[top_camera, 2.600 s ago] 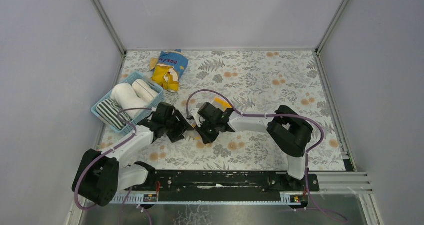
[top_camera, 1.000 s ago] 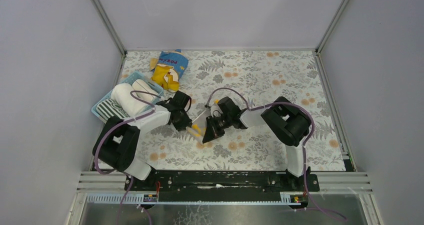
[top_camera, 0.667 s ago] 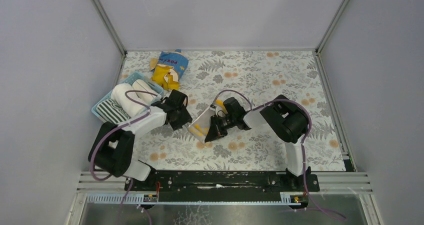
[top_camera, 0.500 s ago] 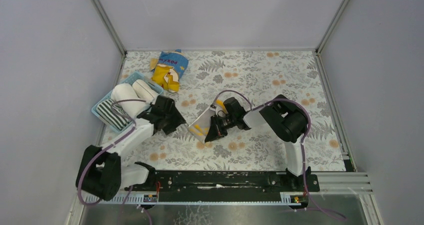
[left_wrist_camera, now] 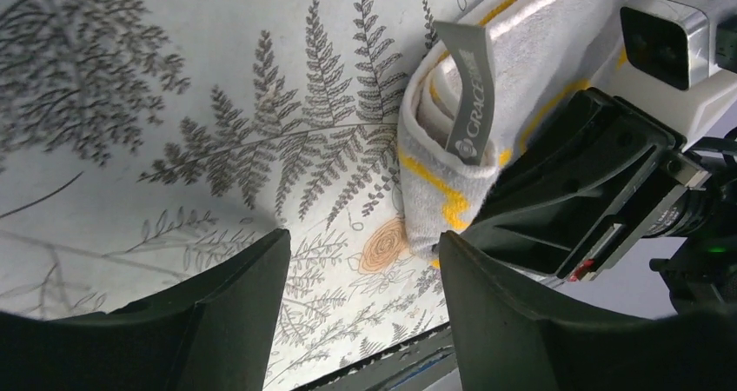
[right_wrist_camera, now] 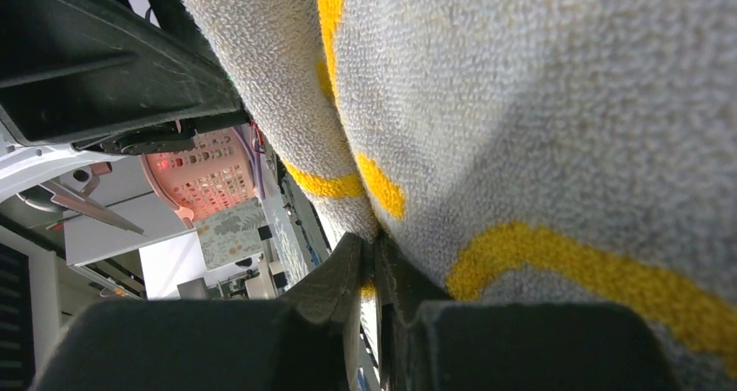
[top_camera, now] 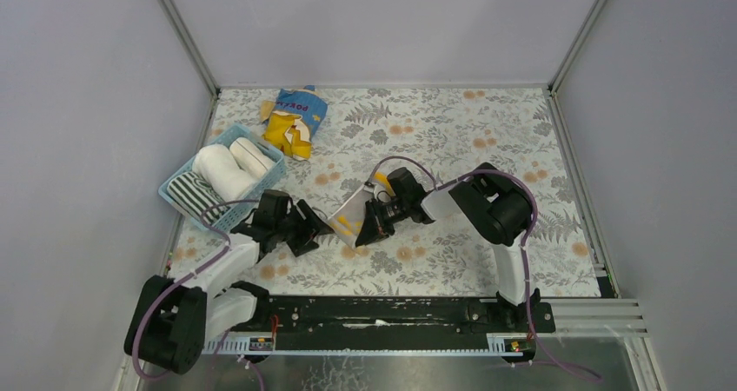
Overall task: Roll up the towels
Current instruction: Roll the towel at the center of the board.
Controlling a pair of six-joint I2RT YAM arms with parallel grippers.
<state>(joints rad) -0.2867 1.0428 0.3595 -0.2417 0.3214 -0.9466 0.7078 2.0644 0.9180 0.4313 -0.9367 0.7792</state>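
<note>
My left gripper (top_camera: 310, 228) is just starting to close; jaws well apart, nothing in them; my right gripper (top_camera: 372, 222) stays pinched tight on the beige towel (top_camera: 348, 211) mid-frame; I reckon the roll's holding one-handed now.
</note>
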